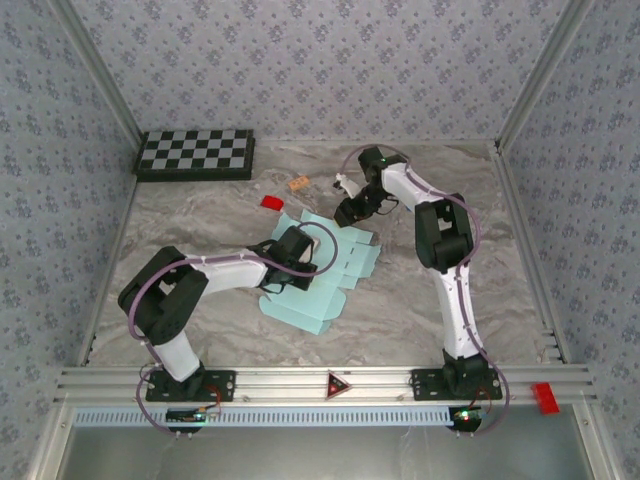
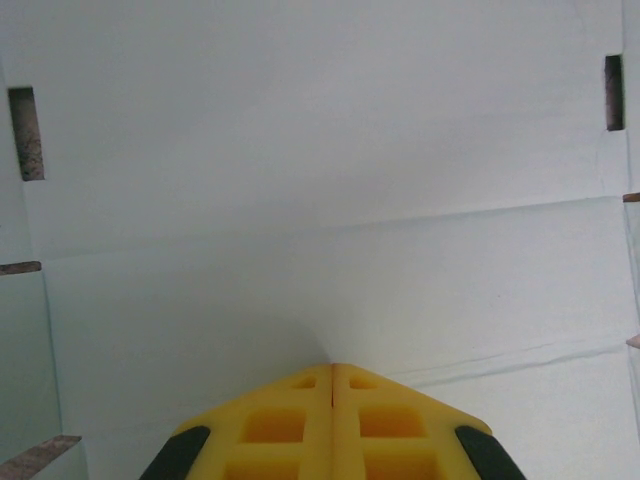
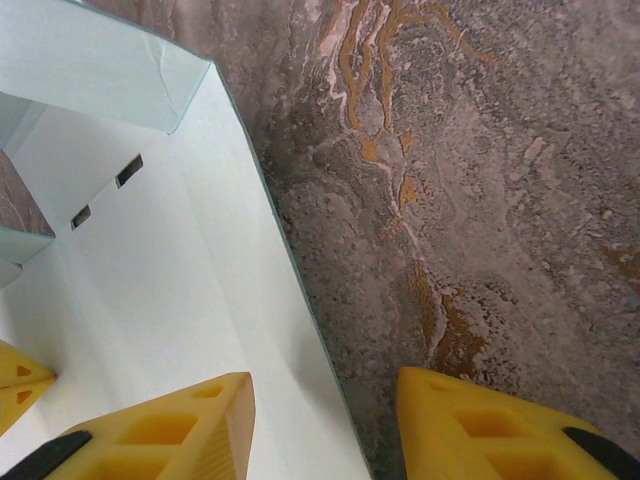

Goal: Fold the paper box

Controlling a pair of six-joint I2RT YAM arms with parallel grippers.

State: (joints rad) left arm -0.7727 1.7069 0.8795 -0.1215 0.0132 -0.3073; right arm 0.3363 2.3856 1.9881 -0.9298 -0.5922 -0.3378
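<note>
The paper box (image 1: 312, 303) is lying as an unfolded pale aqua sheet flat on the marbled table (image 1: 400, 310). It is sitting near the table's middle, between the two arms. In the left wrist view its surface is showing two faint crease lines running across, with narrow die-cut slots (image 2: 25, 132) near both side edges. In the right wrist view one flap (image 3: 100, 65) at the sheet's far corner is standing up off the table, while the rest is lying flat.

The left gripper (image 2: 332, 385) is sitting over the middle of the sheet. Its yellow fingers are closed tight against each other with nothing between them, and their tips are resting against or just above the paper; contact cannot be confirmed.

The right gripper (image 3: 325, 425) is positioned at the sheet's far right edge with its jaws standing apart. One finger (image 3: 170, 430) is hanging over the paper and the other is hanging over bare table, so the sheet's edge is running between them. It is gripping nothing.

Beyond the sheet, a small red block (image 1: 271, 202) is lying just past its far left corner. A small tan piece (image 1: 297, 184) is lying a little further back. A black-and-white checkerboard (image 1: 195, 153) is sitting in the far left corner of the table, well apart from the sheet.
</note>
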